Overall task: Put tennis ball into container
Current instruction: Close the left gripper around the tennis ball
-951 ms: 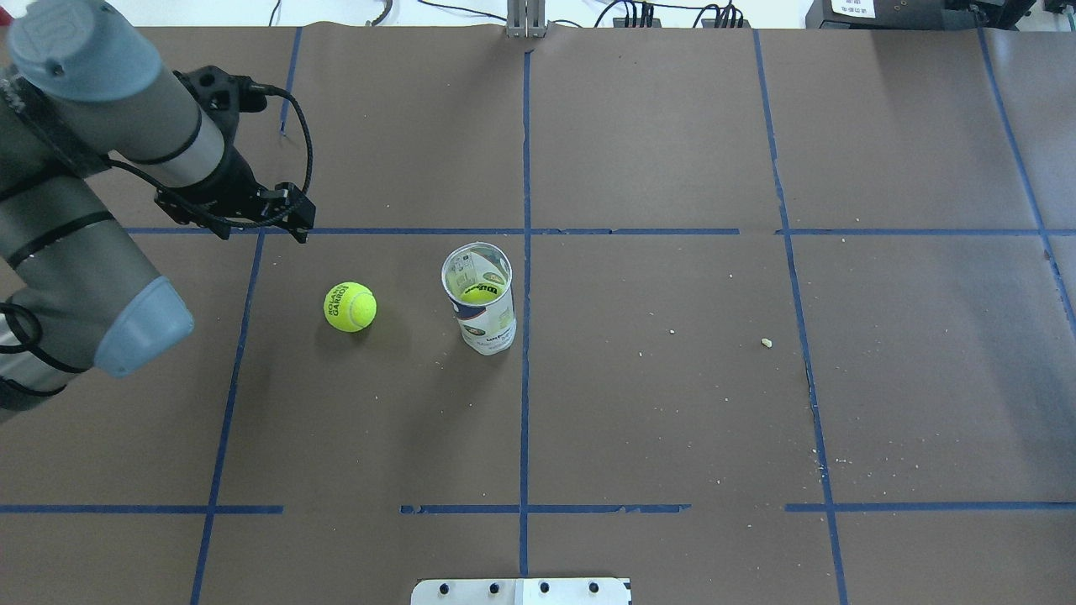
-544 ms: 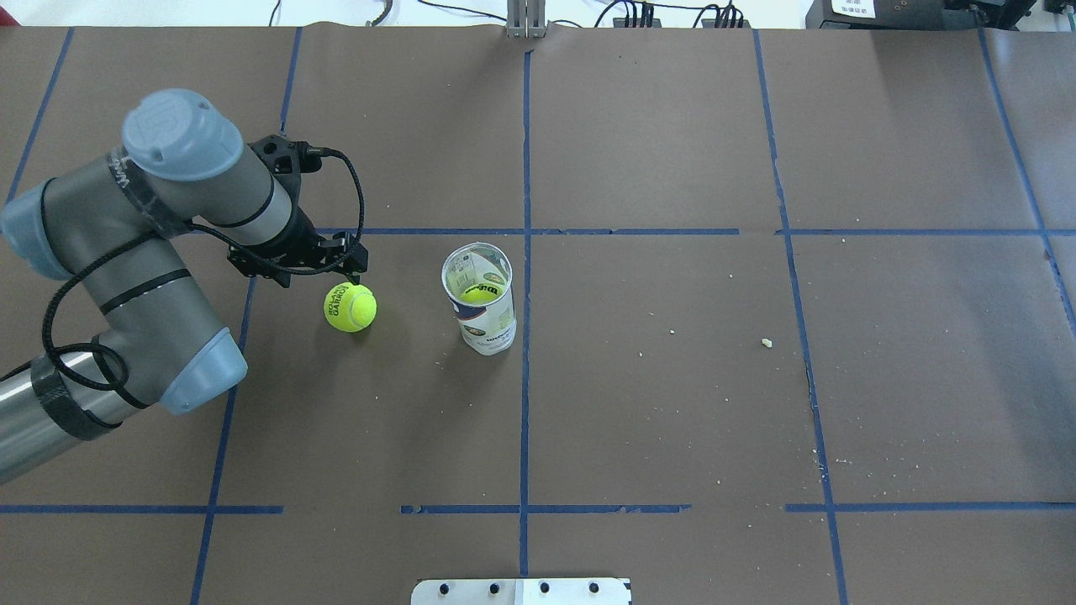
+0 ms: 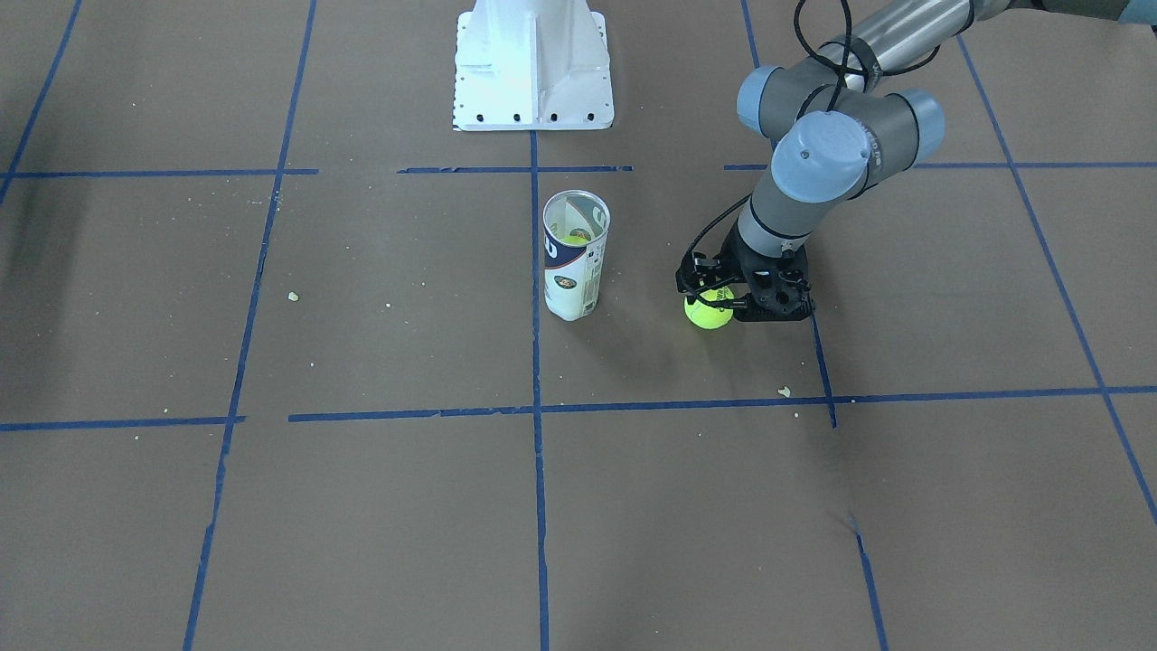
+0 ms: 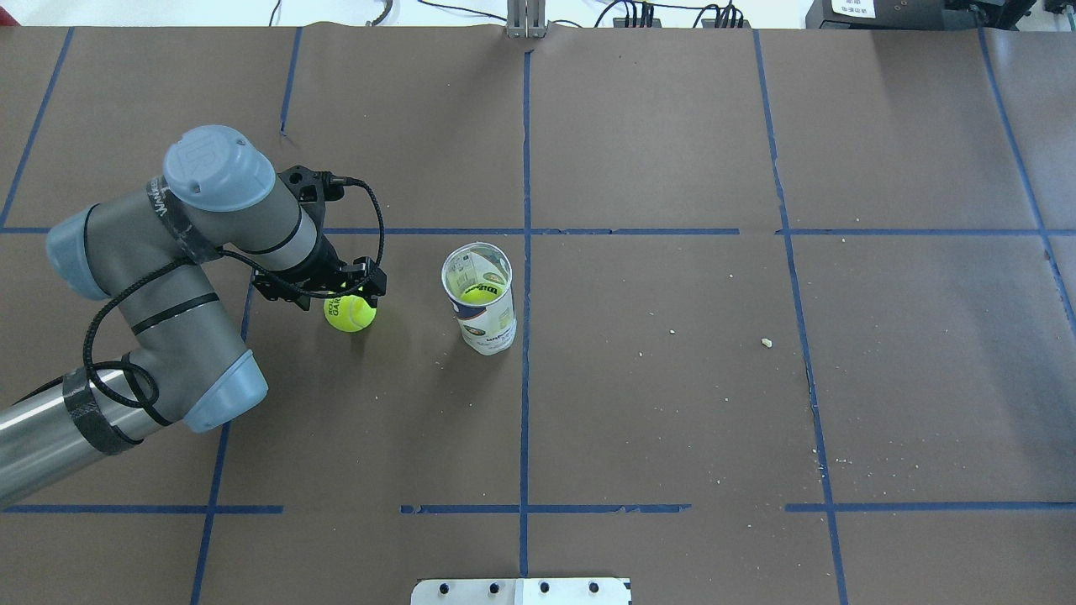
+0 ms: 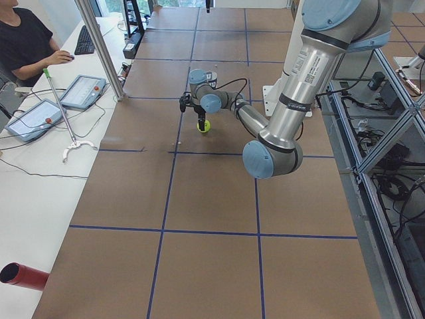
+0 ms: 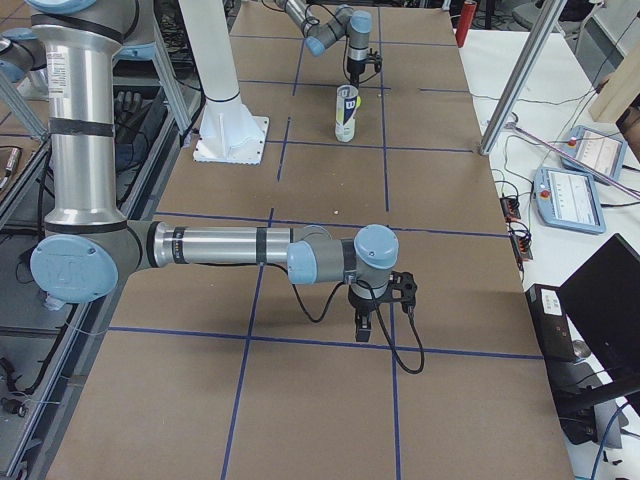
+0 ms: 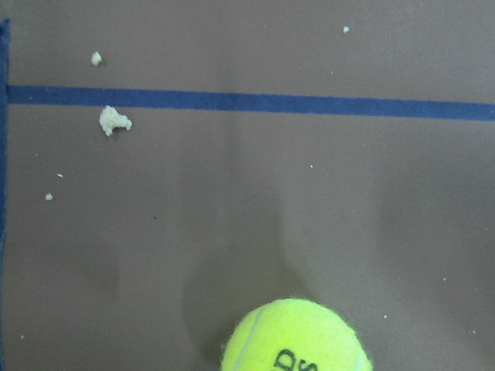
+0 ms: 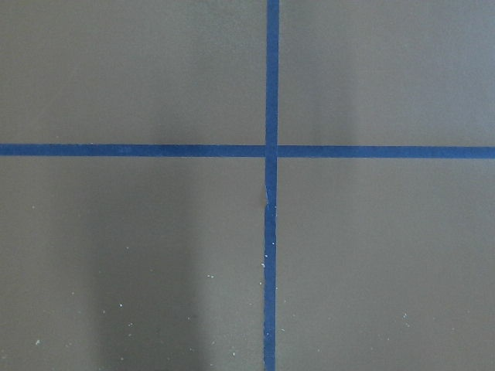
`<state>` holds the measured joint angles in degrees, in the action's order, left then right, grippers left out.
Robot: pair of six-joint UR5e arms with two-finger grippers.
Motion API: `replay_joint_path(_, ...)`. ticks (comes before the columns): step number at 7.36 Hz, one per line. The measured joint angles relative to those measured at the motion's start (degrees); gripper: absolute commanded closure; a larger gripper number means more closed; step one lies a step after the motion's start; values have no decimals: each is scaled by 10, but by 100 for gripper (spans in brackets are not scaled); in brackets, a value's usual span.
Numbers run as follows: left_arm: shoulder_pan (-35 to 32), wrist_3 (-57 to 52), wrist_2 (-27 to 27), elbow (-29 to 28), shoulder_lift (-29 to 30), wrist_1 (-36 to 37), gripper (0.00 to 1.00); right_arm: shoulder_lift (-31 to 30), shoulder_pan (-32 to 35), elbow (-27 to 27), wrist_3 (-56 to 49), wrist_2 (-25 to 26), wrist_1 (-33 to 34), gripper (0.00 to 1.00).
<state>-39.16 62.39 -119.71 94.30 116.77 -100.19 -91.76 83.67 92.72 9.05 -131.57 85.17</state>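
A yellow-green tennis ball (image 4: 351,315) (image 3: 707,316) (image 7: 298,340) lies on the brown table, left of the container. The clear container (image 4: 481,302) (image 3: 572,262) (image 6: 345,112) stands upright with its mouth open, and another yellow ball (image 4: 477,293) rests inside it. My left gripper (image 4: 357,291) (image 3: 720,294) points down right over the loose ball's top, and its fingers look open on either side of it. My right gripper (image 6: 377,318) hangs low over bare table far from both; it is open.
A white metal pedestal (image 3: 533,63) (image 4: 521,591) stands at the robot's side of the table. Blue tape lines (image 4: 525,378) cross the brown paper. Small crumbs (image 4: 766,342) lie scattered to the right of the tube.
My left arm has swung in from the left edge toward the ball and lowered. Its gripper now sits over the ball's top. Ball and tube have not moved.
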Motion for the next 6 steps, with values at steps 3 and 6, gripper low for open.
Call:
replay_joint_path(3, 6, 1, 1, -44, 8, -33, 1, 0, 0, 0, 0, 0, 0, 0)
replay_joint_path(6, 7, 2, 1, -53, 10, -47, 100, 0, 0, 0, 0, 0, 0, 0)
